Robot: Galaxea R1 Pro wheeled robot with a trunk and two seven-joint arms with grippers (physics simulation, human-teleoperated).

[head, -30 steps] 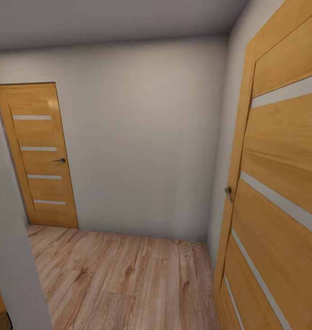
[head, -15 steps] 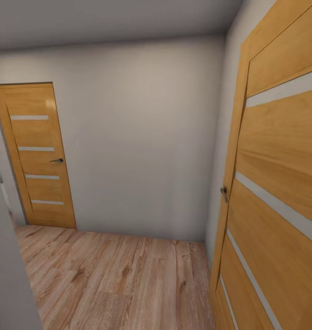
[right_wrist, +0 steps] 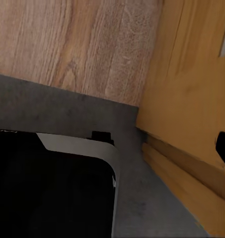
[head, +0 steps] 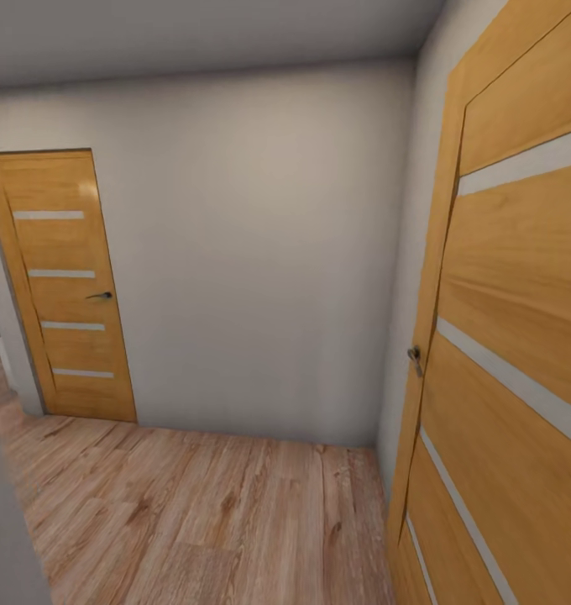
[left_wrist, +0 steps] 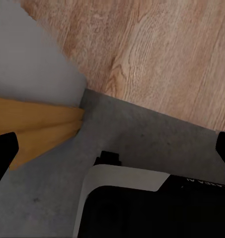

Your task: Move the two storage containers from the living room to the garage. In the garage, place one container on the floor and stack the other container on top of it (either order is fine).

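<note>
1. Wood-plank flooring (head: 201, 512) meets dark grey concrete floor (left_wrist: 157, 134) at a threshold.
2. Oak doors: one far (head: 63, 286), one near (head: 512, 336).
3. Left gripper (left_wrist: 112, 158) fingers spread wide, empty.
4. Right gripper: cannot tell.

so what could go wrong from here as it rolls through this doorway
1. The open wooden door stands close on the robot's right, its handle sticking out; the right wrist view also shows that door near the robot's base, so a clip is possible.
2. A grey wall corner and door edge sit close on the left side too.
3. The far door looks shut, so the route may dead-end.
</note>
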